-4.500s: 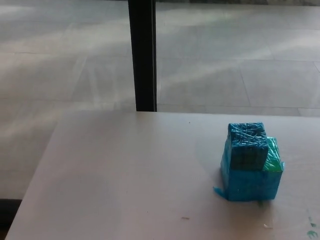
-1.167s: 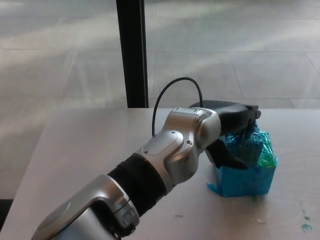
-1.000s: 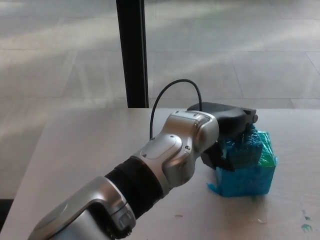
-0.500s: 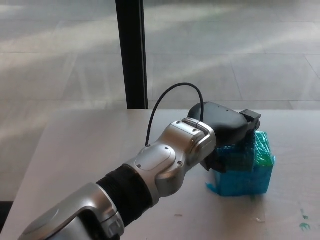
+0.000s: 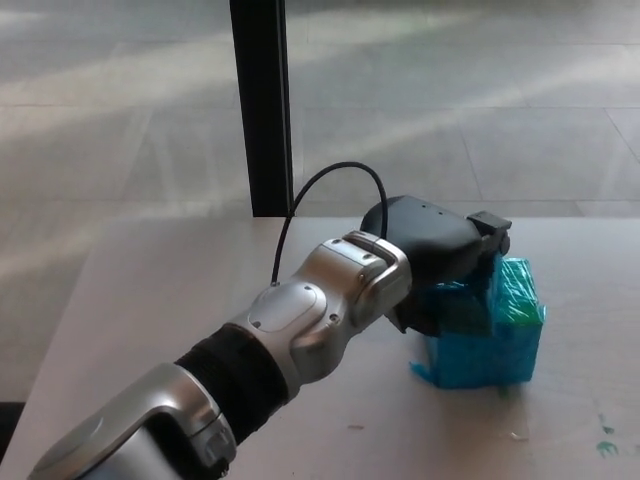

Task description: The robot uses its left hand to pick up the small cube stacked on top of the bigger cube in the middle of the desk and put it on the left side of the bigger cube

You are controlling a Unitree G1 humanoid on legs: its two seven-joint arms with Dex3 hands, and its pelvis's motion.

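Left hand [image 5: 438, 262]: black, glossy, draped over the small cube [image 5: 462, 303], which sits atop the bigger cube [image 5: 490, 340] at the desk's [image 5: 180, 300] three o'clock; fingers hidden, so whether they are clamped cannot be told. Both cubes blue, crinkly, tape-wrapped, green patch at three o'clock. Drop spot: bare desk at nine o'clock, under the silver forearm [image 5: 300, 330].

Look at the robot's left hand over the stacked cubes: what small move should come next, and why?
Probably a short lift straight up. The left hand covers the small cube, which sits on the bigger cube, though the grip itself is hidden. Rising first would clear the bigger cube before carrying the small one to the bare desk on its left.
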